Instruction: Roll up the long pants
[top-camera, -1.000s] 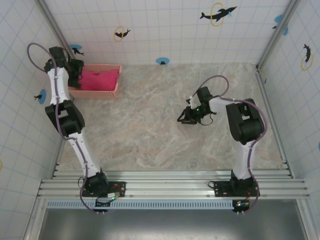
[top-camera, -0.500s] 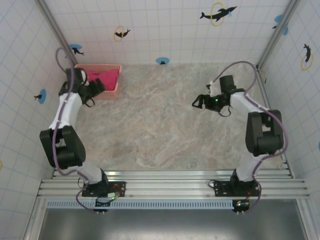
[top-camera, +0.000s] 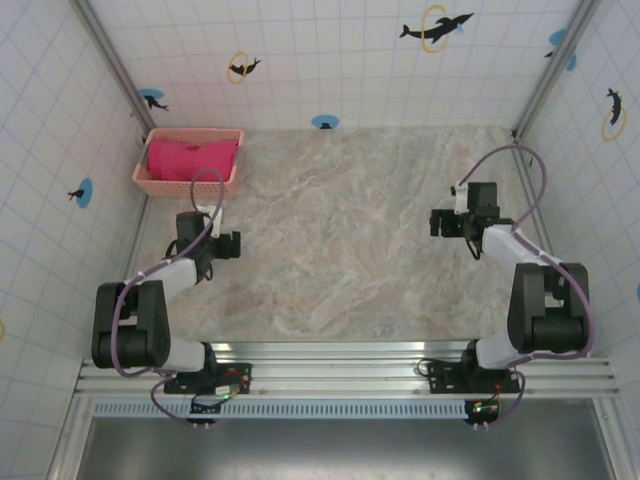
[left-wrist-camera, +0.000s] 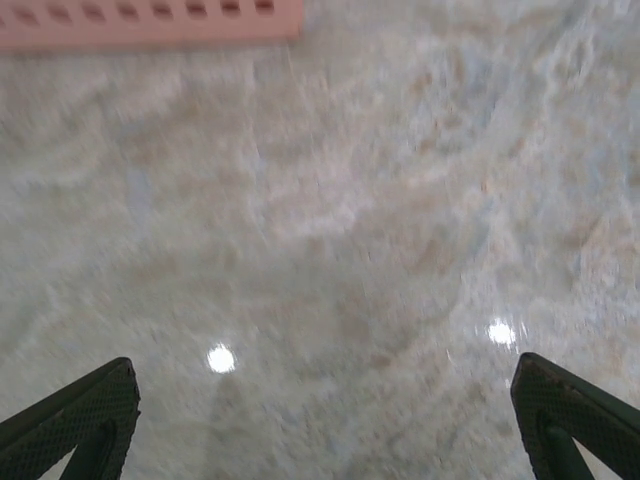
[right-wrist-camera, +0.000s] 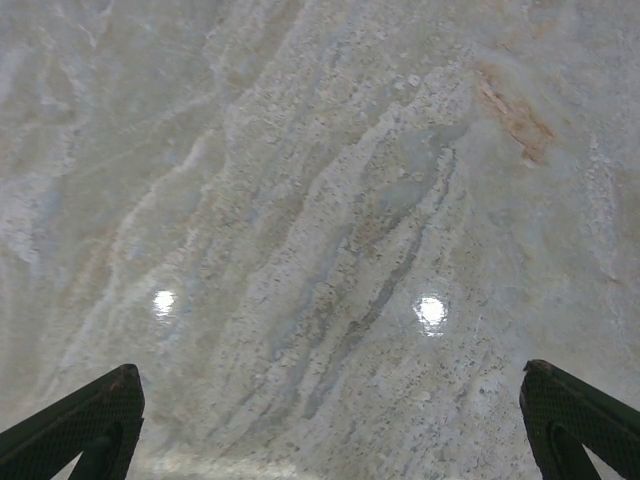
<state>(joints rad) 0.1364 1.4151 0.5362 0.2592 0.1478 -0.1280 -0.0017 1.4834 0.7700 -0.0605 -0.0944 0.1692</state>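
The salmon-pink lattice basket (top-camera: 187, 187) holds the long pants (top-camera: 192, 158). They lie bunched in a magenta heap that fills it nearly wall to wall. The heap's long axis runs along the basket's length, crosswise to my reach. The cloth is too crumpled for me to tell which end is waist and which is legs.

My left gripper (top-camera: 212, 244) is spread wide with nothing between its fingers (left-wrist-camera: 75, 420), only bare marble-patterned table (top-camera: 340, 230) beneath. From that wrist, the basket's front wall (left-wrist-camera: 150, 22) sits ahead of the fingers and off to their left, apart from them.

My right gripper (top-camera: 452, 222) is also wide open and holds nothing, with only table under its fingers (right-wrist-camera: 80, 425). The basket and pants lie well away to its left, across the table.
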